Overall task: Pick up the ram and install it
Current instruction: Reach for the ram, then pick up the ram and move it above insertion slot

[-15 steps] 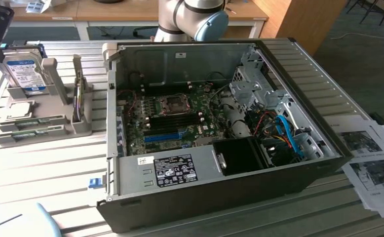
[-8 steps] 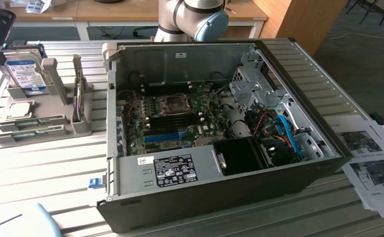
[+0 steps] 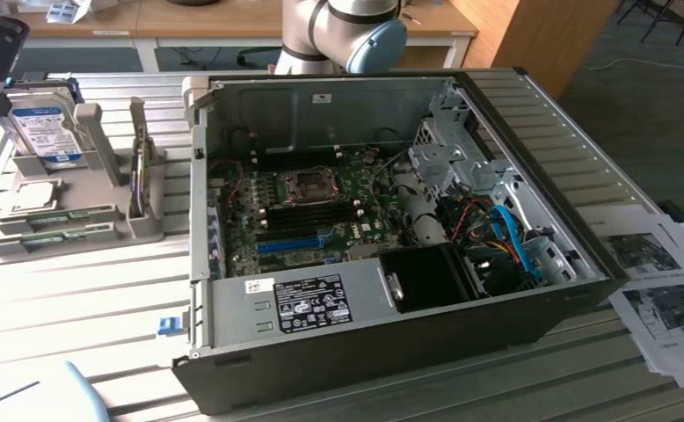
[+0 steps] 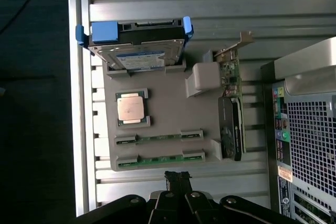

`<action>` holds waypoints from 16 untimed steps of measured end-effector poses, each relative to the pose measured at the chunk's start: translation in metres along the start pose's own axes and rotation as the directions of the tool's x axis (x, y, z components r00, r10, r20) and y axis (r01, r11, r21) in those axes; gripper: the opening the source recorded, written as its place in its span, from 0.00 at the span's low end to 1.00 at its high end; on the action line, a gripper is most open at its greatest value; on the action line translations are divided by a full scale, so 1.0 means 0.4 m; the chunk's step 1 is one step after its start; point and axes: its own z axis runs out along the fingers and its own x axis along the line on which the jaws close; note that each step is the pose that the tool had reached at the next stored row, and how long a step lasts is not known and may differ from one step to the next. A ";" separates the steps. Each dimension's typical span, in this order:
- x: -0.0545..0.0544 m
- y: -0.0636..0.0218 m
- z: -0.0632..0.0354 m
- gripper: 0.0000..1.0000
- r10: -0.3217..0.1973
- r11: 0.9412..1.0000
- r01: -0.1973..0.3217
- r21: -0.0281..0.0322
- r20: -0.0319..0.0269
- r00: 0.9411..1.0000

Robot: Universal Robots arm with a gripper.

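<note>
- Over the grey parts tray [image 4: 168, 114], the gripper [image 4: 177, 176] hangs with its jaws pressed together, holding nothing.
- The ram [image 4: 160, 158] lies in the tray slot nearest the gripper, edge up, just beside a second green stick [image 4: 157, 138]; neither is touched.
- Reaching it well, I judge, means centring over the stick's middle, jaws square across its thin edge, clear of the grey end clips.
- The processor [image 4: 130, 107], hard drive [image 4: 137, 59] and upright expansion card [image 4: 231, 129] stand close by; a straight descent would avoid them.
- The open computer case [image 3: 354, 360] sits beside the tray, apart from the stick.
</note>
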 end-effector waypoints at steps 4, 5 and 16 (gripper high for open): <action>0.001 0.011 0.002 0.09 0.000 1.000 0.000 0.000 0.000 1.000; 0.001 0.014 0.003 0.09 0.000 1.000 0.000 0.000 0.000 1.000; 0.002 0.028 0.006 0.09 0.000 1.000 0.000 0.000 0.000 1.000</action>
